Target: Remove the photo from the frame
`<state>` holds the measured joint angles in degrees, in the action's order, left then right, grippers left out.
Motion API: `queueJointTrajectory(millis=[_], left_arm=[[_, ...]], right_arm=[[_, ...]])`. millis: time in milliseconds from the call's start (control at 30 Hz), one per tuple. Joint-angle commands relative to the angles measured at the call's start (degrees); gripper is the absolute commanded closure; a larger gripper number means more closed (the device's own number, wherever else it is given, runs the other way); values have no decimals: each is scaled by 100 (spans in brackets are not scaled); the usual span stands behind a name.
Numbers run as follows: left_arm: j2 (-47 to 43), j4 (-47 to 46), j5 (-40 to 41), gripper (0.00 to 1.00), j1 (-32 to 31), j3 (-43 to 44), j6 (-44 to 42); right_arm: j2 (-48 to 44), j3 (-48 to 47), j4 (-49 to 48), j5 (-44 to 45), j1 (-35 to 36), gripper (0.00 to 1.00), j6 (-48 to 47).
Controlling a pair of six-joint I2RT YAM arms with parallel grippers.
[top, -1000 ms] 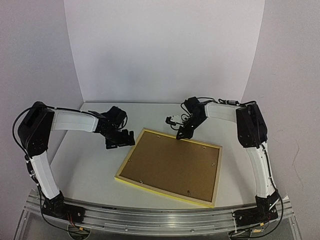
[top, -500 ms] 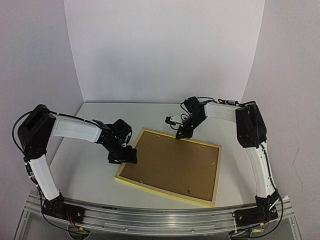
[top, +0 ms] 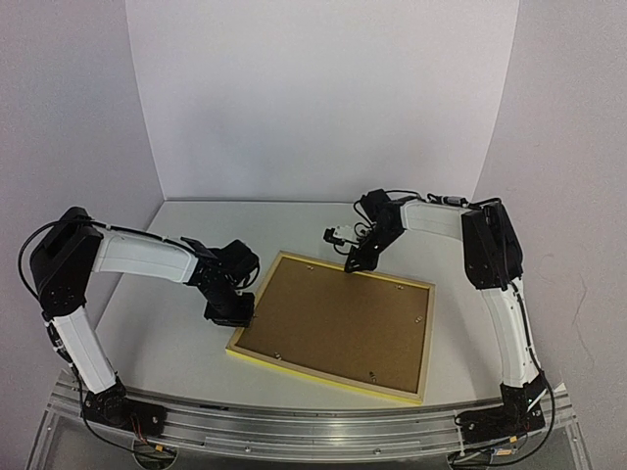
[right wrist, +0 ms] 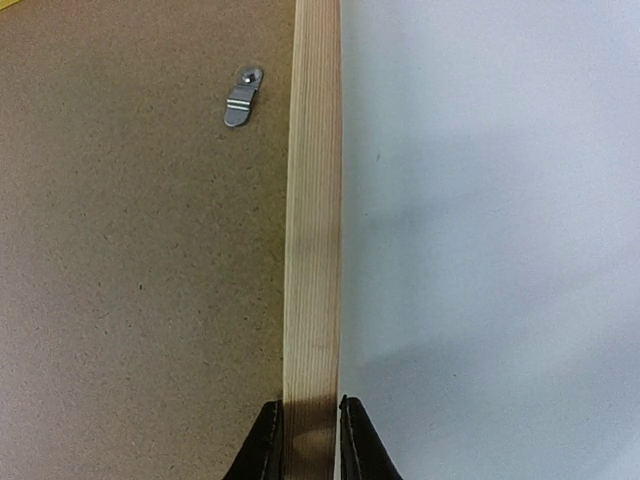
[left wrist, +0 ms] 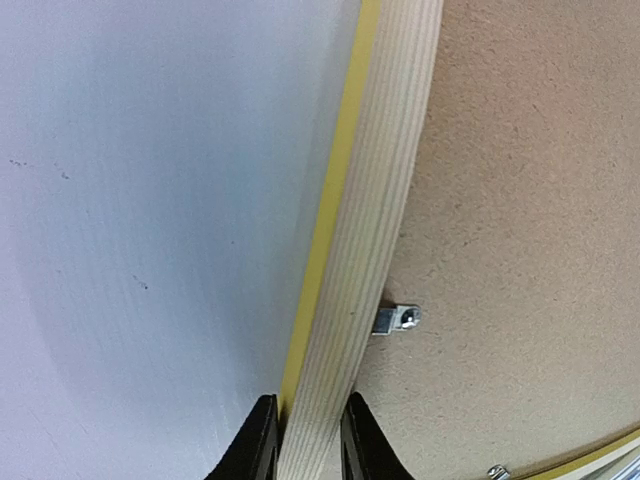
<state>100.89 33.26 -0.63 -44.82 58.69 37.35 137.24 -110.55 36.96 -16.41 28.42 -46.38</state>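
Observation:
The frame [top: 324, 377] lies face down on the white table, its yellow edge showing round the brown backing board [top: 338, 318]. The photo is hidden under that board. My left gripper [top: 235, 315] is shut on the frame's left rail; in the left wrist view both fingers of this gripper [left wrist: 310, 442] press the pale wooden rail [left wrist: 370, 200]. My right gripper [top: 353, 264] is shut on the far rail near its middle. In the right wrist view the right gripper [right wrist: 309, 440] pinches that rail [right wrist: 313, 200] from both sides.
Small metal retaining tabs [left wrist: 397, 319] [right wrist: 243, 96] hold the backing board along the rails. White backdrop walls [top: 323, 98] stand behind and beside the table. An aluminium mounting rail [top: 313, 431] runs along the near edge.
My left gripper has moved toward me from the bare table to the frame's left rail and has gone from open to shut on it. The right arm has not moved.

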Motion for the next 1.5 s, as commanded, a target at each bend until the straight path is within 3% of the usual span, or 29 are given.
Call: queueJointTrajectory(millis=[0,67,100,200,300,433,667,1467], left_arm=[[-48,347,222,90,-18,-280,-62],[-60,290,291,99,-18,-322,-115],[-60,268,319,100,-18,-334,-138],[-32,150,351,100,-17,-389,-244],[11,4,354,100,-20,-437,-334],[16,-261,264,100,-27,-542,-466],[132,-342,216,100,-27,-473,-548],[30,-651,-203,100,-27,-708,-446]], right_arm=[[-124,149,99,444,47,72,27],[-256,139,18,554,48,55,191],[-358,154,-70,592,49,41,291],[-961,504,-568,468,50,21,606],[-1803,1439,-1325,-209,125,12,633],[-2582,2531,-1554,-747,717,10,-162],[-2281,2941,-1557,-524,1944,10,-570],[-1294,2735,-1525,-730,2789,11,-558]])
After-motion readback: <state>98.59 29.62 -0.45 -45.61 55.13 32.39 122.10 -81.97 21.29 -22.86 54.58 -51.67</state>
